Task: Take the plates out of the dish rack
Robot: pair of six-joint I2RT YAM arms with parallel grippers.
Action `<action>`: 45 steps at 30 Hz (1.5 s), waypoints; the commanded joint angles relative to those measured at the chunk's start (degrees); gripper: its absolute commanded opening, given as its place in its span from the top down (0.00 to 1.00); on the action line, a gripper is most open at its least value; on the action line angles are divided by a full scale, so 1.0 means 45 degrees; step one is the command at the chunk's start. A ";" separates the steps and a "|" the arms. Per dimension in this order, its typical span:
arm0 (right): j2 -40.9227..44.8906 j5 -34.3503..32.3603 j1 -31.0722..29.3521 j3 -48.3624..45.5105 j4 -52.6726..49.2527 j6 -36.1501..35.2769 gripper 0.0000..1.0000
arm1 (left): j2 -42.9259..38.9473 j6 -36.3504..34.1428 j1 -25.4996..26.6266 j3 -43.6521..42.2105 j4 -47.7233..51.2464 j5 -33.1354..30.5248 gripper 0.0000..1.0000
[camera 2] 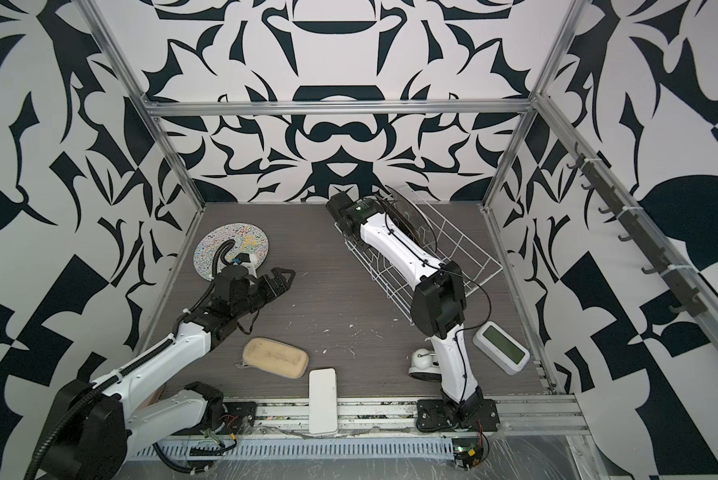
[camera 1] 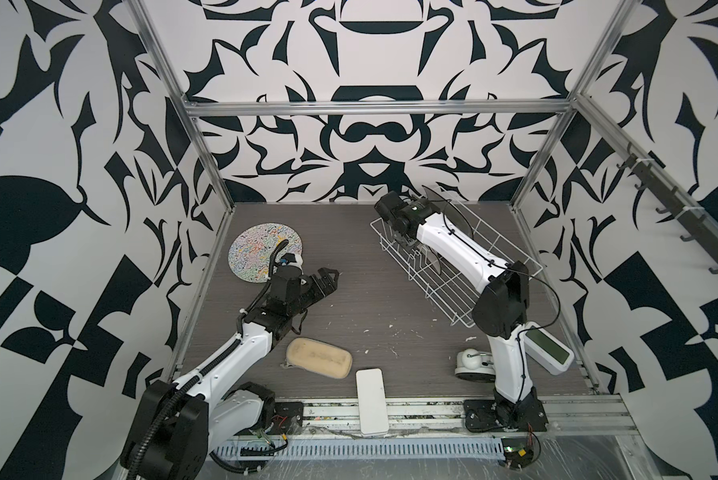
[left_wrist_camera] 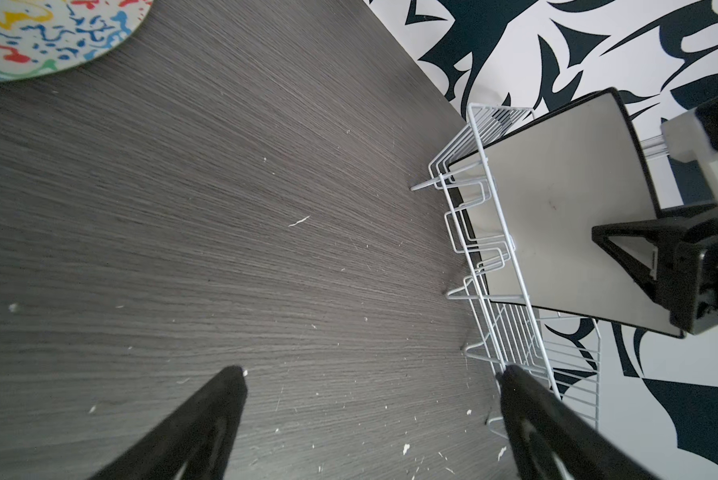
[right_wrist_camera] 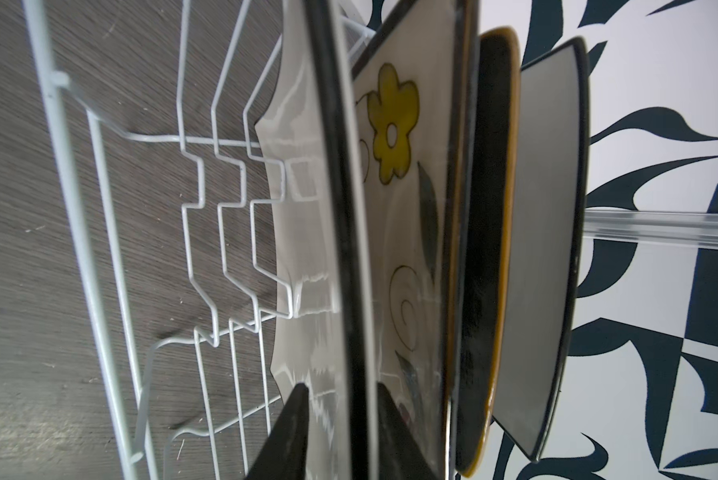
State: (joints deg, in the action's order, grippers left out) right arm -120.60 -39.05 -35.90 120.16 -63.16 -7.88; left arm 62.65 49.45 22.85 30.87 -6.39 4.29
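Far right on the table [camera 1: 370, 316], the dish rack [camera 1: 440, 291] is a white wire basket with rows of bent prongs. Its long axis runs from far left to near right. Four plates stand on edge at its far end, faces set along that axis:
- a front plate [right_wrist_camera: 307, 249] with a glossy grey back and dark rim;
- a cream flowered plate [right_wrist_camera: 403, 187] with a yellow bloom;
- a black plate [right_wrist_camera: 490, 208] rimmed in ochre;
- a white-faced plate [right_wrist_camera: 548, 249] edged dark.

A round squiggle plate [camera 1: 253, 249] lies flat at far left, outside the rack, partly covered by the left arm's cable.

The right gripper [right_wrist_camera: 345, 390] straddles the front plate's rim, one finger on each side; whether they press it cannot be told. The left gripper [camera 1: 330, 277] hangs over bare table, jaws wide apart, holding nothing.

In both top views the right arm hides most of the racked plates and its own fingers. The right wrist view cuts the front two plates off at both ends.
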 commanded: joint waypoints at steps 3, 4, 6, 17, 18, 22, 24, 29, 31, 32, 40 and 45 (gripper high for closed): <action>0.0160 -0.0028 0.0087 0.0407 -0.0204 -0.0046 0.72 | 0.0006 0.0006 0.0000 -0.0269 -0.0142 -0.0039 0.01; 0.0158 0.0019 0.0087 0.0407 -0.0204 -0.0046 0.73 | 0.0027 0.0007 0.0000 -0.0278 -0.0161 -0.0019 0.01; 0.0139 0.0025 0.0087 0.0407 -0.0204 -0.0035 0.73 | 0.0024 0.0041 0.0000 -0.0298 -0.0181 0.0000 0.01; 0.0043 -0.0197 0.0107 0.0313 -0.0305 -0.0190 0.78 | 0.0010 0.0046 0.0000 -0.0330 -0.0161 -0.0020 0.00; 0.0031 -0.0245 0.0107 0.0311 -0.0319 -0.0202 0.79 | 0.0003 0.0057 0.0000 -0.0336 -0.0161 -0.0017 0.00; 0.0002 -0.0480 0.0107 0.0271 -0.0301 -0.0212 0.80 | -0.0027 0.0047 0.0000 -0.0357 -0.0161 -0.0017 0.00; 0.0015 -0.0518 0.0107 0.0241 -0.0301 -0.0235 0.82 | -0.0103 0.0070 -0.0001 -0.0376 -0.0161 0.0001 0.00; 0.0005 -0.0522 0.0107 0.0212 -0.0264 -0.0333 0.84 | -0.0211 0.0046 0.0000 -0.0395 -0.0122 -0.0074 0.00; -0.0017 -0.0521 0.0107 0.0246 -0.0262 -0.0358 0.84 | -0.0247 0.0046 0.0000 -0.0415 -0.0111 -0.0124 0.00; -0.0018 -0.0503 0.0117 0.0251 -0.0262 -0.0377 0.84 | -0.0270 0.0046 0.0000 -0.0435 -0.0104 -0.0154 0.00; 0.0061 -0.0615 0.0107 0.0231 -0.0243 -0.0541 0.86 | -0.0310 0.0055 0.0000 -0.0456 -0.0103 -0.0193 0.00; 0.0211 -0.0403 0.0109 0.0251 -0.0165 -0.0702 0.92 | -0.0339 0.0140 0.0000 -0.0512 -0.0186 -0.0121 0.00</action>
State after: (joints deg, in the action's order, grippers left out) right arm -120.60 -37.65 -35.62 120.16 -63.16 -7.92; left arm 62.17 49.58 22.85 29.47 -6.55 3.92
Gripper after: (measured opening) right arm 0.166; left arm 0.996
